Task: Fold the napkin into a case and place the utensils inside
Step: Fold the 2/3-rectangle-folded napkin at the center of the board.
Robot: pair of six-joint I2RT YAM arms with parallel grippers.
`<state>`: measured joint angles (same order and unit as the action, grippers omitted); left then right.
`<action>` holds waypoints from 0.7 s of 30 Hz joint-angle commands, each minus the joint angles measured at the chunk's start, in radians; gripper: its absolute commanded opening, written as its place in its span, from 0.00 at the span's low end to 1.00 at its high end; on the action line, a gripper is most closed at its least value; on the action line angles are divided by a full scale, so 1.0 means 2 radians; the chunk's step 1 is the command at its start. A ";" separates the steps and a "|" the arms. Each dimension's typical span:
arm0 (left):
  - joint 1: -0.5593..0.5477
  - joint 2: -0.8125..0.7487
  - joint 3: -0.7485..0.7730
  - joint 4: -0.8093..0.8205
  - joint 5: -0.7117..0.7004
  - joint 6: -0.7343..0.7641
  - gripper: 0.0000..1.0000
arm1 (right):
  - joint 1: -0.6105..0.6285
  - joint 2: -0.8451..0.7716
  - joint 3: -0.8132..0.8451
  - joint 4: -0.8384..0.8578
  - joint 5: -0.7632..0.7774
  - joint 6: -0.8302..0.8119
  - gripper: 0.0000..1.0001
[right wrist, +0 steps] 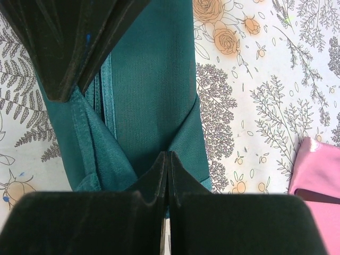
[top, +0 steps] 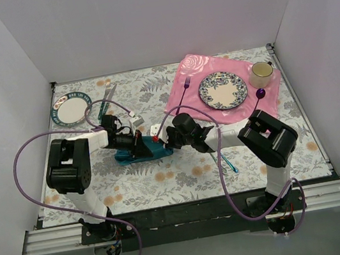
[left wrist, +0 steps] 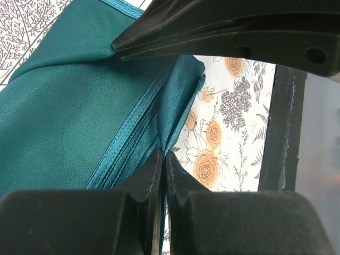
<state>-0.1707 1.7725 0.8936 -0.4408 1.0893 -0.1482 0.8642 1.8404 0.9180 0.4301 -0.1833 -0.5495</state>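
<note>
The left gripper (left wrist: 163, 159) is clenched, its two black fingers pressed together on a pinch of the dark teal, slightly shiny cloth napkin (left wrist: 69, 106) at its hemmed folds. The right gripper (right wrist: 167, 159) is likewise closed tight, with the same cloth bunched up into its fingertips. The two grippers face each other, close together, over the cloth.

The napkin lies folded into a narrow layered band on the floral-printed tablecloth (top: 184, 177), a little left of the middle, about midway between the far and near edges.

Two slim blue-green handled utensils lie on the tablecloth nearer the right near corner, partly under the right arm and apart from the napkin. The large pink rose-patterned placemat (top: 193, 72) is spread at the far right corner.
</note>
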 commanded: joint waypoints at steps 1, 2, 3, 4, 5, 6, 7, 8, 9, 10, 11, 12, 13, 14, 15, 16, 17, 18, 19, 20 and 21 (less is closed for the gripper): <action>0.006 0.008 0.022 0.000 0.017 -0.044 0.00 | 0.000 -0.027 -0.006 0.029 -0.005 0.001 0.01; 0.009 0.013 0.030 0.000 0.016 -0.052 0.00 | 0.000 -0.029 -0.006 0.031 -0.002 0.002 0.01; 0.011 0.021 0.035 -0.004 0.016 -0.060 0.00 | 0.000 -0.033 -0.006 0.032 0.000 0.005 0.01; 0.012 0.033 0.039 -0.005 0.015 -0.077 0.00 | 0.000 -0.035 -0.006 0.033 0.000 0.009 0.01; 0.016 0.041 0.047 -0.005 0.013 -0.087 0.00 | 0.000 -0.037 -0.006 0.034 0.001 0.010 0.01; 0.016 0.048 0.052 -0.004 0.006 -0.100 0.00 | 0.000 -0.040 -0.006 0.035 0.002 0.011 0.01; 0.016 0.063 0.058 -0.008 0.006 -0.107 0.00 | 0.000 -0.041 -0.008 0.038 0.005 0.013 0.01; 0.019 0.069 0.063 -0.014 0.008 -0.115 0.00 | 0.000 -0.042 -0.008 0.040 0.006 0.013 0.01; 0.019 0.075 0.069 -0.017 0.007 -0.120 0.00 | 0.000 -0.044 -0.009 0.040 0.007 0.013 0.01; 0.021 0.081 0.072 -0.019 0.005 -0.125 0.00 | 0.000 -0.044 -0.010 0.041 0.008 0.012 0.01; 0.023 0.089 0.075 -0.020 0.005 -0.134 0.00 | 0.000 -0.045 -0.010 0.042 0.007 0.012 0.01; 0.024 0.092 0.079 -0.022 0.001 -0.138 0.00 | 0.000 -0.046 -0.010 0.041 0.005 0.012 0.01; 0.025 0.095 0.082 -0.023 0.001 -0.141 0.00 | 0.000 -0.046 -0.011 0.041 0.004 0.013 0.01; 0.026 0.099 0.084 -0.023 0.001 -0.144 0.00 | 0.000 -0.047 -0.013 0.042 0.003 0.012 0.01; 0.026 0.101 0.087 -0.027 0.001 -0.148 0.00 | 0.000 -0.047 -0.013 0.043 0.003 0.012 0.01; 0.026 0.103 0.092 -0.029 0.004 -0.150 0.00 | 0.000 -0.047 -0.014 0.043 0.000 0.012 0.01; 0.026 0.103 0.094 -0.035 0.006 -0.149 0.00 | 0.000 -0.046 -0.016 0.040 0.000 0.011 0.01; 0.026 0.104 0.095 -0.037 0.009 -0.146 0.00 | 0.000 -0.045 -0.016 0.040 -0.001 0.009 0.01; 0.026 0.103 0.098 -0.040 0.013 -0.143 0.00 | 0.000 -0.044 -0.017 0.038 -0.001 0.008 0.01; 0.026 0.102 0.099 -0.050 0.021 -0.136 0.00 | 0.000 -0.042 -0.017 0.038 -0.001 0.006 0.01; 0.026 0.097 0.099 -0.052 0.021 -0.130 0.00 | 0.001 -0.040 -0.020 0.038 0.001 -0.001 0.01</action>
<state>-0.1257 1.9766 1.0592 -0.5037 1.0977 -0.4278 0.8642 1.7832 0.8883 0.4725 -0.1791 -0.5308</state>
